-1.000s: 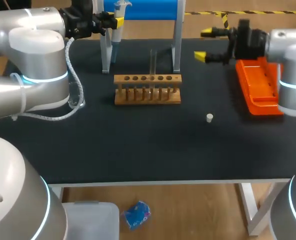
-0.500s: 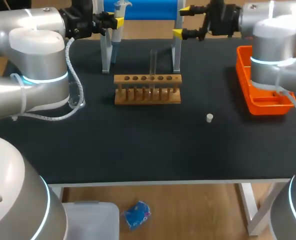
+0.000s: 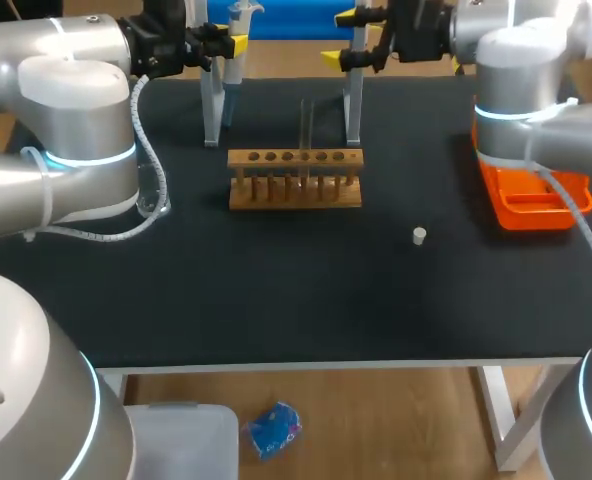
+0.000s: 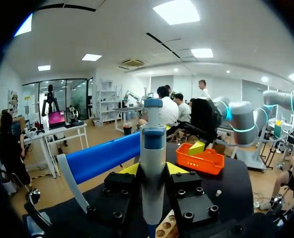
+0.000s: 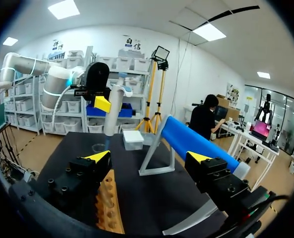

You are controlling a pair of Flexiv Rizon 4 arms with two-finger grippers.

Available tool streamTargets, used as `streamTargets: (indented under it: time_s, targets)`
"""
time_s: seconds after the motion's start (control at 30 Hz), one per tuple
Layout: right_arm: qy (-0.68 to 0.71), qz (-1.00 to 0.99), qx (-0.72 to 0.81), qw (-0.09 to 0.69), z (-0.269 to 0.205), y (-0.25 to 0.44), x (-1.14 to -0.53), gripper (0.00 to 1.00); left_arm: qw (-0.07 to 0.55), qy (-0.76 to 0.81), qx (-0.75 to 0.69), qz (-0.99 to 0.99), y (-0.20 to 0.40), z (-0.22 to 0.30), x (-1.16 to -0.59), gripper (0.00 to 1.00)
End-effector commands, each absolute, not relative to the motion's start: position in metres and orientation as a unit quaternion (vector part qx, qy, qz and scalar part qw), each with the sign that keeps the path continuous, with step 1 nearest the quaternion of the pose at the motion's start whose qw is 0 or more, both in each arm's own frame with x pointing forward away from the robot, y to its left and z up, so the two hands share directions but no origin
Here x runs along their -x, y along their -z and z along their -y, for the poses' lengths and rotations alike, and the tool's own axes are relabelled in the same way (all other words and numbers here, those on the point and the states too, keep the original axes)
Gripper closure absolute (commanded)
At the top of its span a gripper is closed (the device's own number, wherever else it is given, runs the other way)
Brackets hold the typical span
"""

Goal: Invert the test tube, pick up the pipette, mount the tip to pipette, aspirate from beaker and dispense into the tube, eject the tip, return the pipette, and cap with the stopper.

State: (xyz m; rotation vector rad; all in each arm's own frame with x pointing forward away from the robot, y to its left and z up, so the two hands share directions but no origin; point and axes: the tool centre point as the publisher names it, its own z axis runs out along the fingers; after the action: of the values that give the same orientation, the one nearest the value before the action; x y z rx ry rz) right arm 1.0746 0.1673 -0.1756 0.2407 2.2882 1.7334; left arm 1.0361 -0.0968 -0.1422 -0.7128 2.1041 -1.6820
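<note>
At the table's back left my left gripper is shut on the white and blue pipette, which stands upright beside the stand's left leg. The left wrist view shows the pipette clamped between both yellow tips of that gripper. My right gripper is open and holds nothing, up by the stand's right leg. A clear test tube stands upright in the wooden rack. The small white stopper lies on the mat right of the rack. From my right gripper, the pipette is ahead, with a clear beaker near it.
A stand with a blue bar and white legs spans the back, behind the rack. An orange tray sits at the right edge under my right arm. A white box rests beyond the stand's leg.
My right arm has swung from over the orange tray leftward to the blue stand at the back, its gripper still open. The left arm and pipette have not moved.
</note>
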Motion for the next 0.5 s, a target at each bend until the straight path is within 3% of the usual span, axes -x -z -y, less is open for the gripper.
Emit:
streamTargets:
  time_s: [0.03,0.5]
  targets:
    - [-0.595,-0.787,-0.09,0.139,-0.175,0.178,-1.069,0.0,0.176,0.594,0.252,-0.744,0.142,0.097,-1.036,1.0]
    - [-0.597,-0.784,-0.095,0.142,-0.188,0.178,-1.073,0.0,0.176,0.594,0.252,-0.744,0.142,0.097,-1.036,1.0]
